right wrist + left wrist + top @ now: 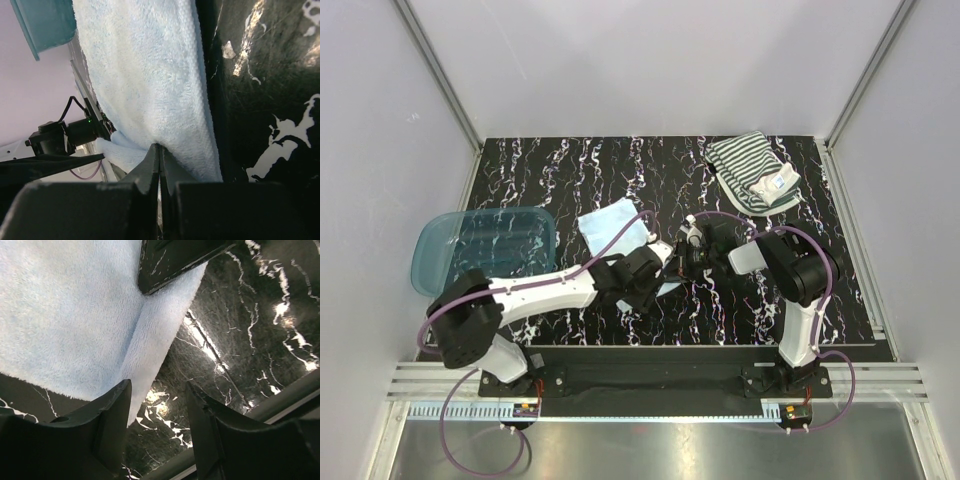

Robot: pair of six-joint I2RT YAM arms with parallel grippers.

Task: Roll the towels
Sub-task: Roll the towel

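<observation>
Towels first: your right pincer (159,150) is sitting fully clenched, and the light blue towel (145,75) is puckering to a point right at its tips, so it is pinching that cloth's edge. From the left wrist view you are seeing one of its black fingers (175,260) bearing down on the pile, with a crease running away from it toward the camera. Your left pincer (159,390) is standing released, jaws apart, with bare counter (240,340) and the light blue towel's folded edge showing between them. The towel's folded corner is ending just beside its left finger, and you cannot tell whether the two are touching. In the overhead view both pincers are meeting near the middle of the black marbled counter, at the light blue towel's near right corner, while the rest of that cloth is spreading flat away from them toward the back left. Farther out, the striped towel (745,170) is lying bunched at the far right corner, its white patterned patch facing up, well apart from both arms. A translucent blue tub (485,245) is sitting at the left side near the left arm, its outer side reaching past the counter's edge.
</observation>
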